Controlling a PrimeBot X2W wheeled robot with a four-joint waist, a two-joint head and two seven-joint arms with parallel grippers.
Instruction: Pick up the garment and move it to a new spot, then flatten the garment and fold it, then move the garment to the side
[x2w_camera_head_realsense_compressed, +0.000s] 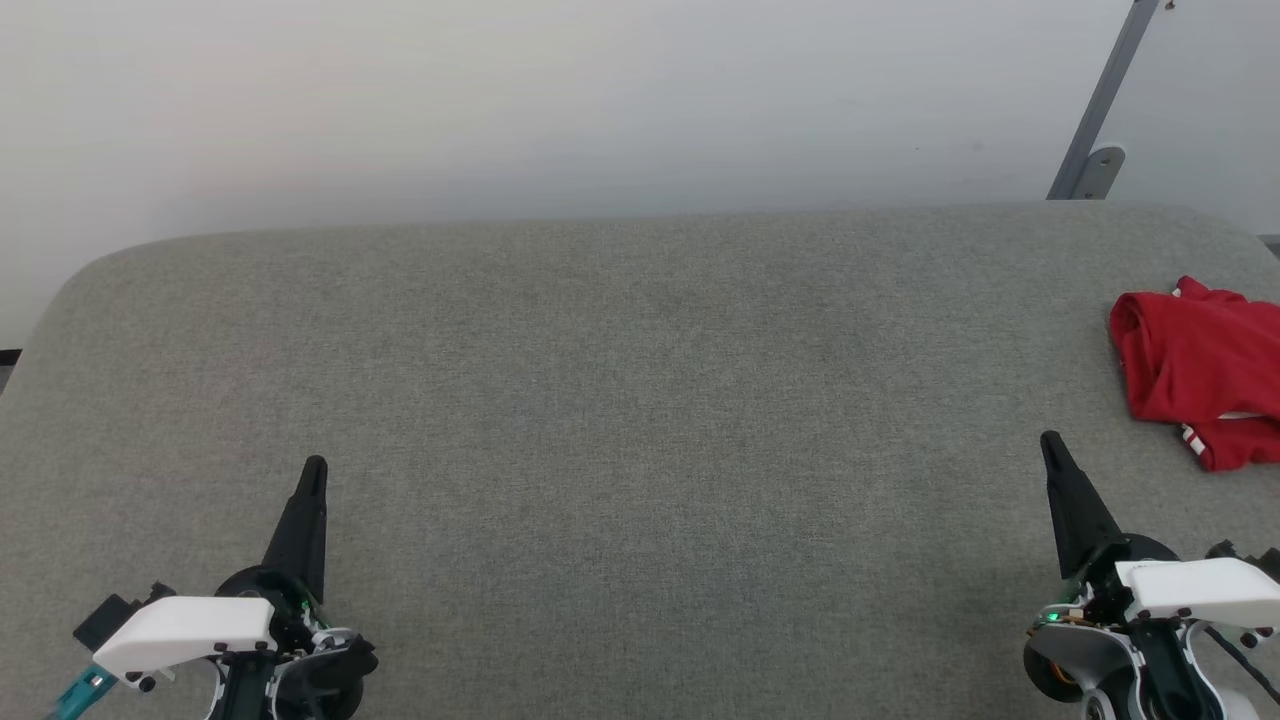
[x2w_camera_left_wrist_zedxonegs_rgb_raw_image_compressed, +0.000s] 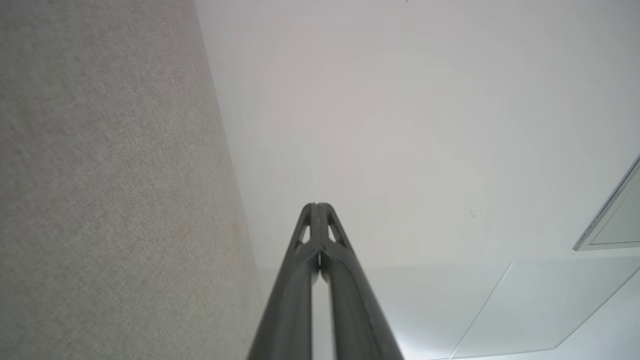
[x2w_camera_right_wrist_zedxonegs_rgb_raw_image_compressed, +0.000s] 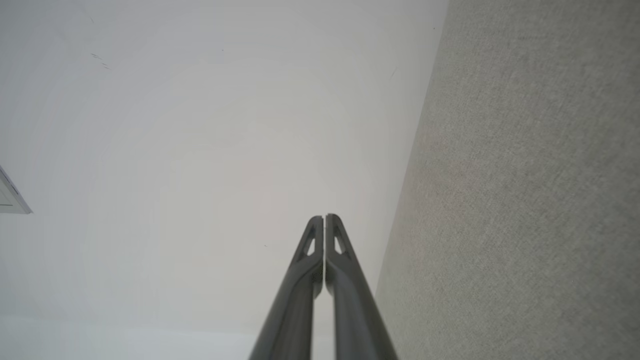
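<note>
Head view: garment (x2w_camera_head_realsense_compressed: 1195, 370) crumpled right | wrist views: left pincer (x2w_camera_left_wrist_zedxonegs_rgb_raw_image_compressed: 318, 206), right pincer (x2w_camera_right_wrist_zedxonegs_rgb_raw_image_compressed: 325, 217) together

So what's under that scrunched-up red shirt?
The crumpled red jersey with striped trim lies on the grey fabric-covered surface. Whatever its folds cover is hidden, and its right part is cut off.

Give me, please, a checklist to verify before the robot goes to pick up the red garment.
1. Target found: the garment lies bunched on the gray surface, far right. Ok.
2. Whole garment inside the head view: the picture's right edge cuts it. Not ok.
3. Nearer arm empty: the right gripper holds nothing. Ok.
4. Its jaws open for a grasp: they are shut. Not ok.
5. Other arm out of the way: the left gripper is shut, empty, far from the garment. Ok.
6. Good grasp point: the folds hide most of the openings. Cannot tell.
</note>
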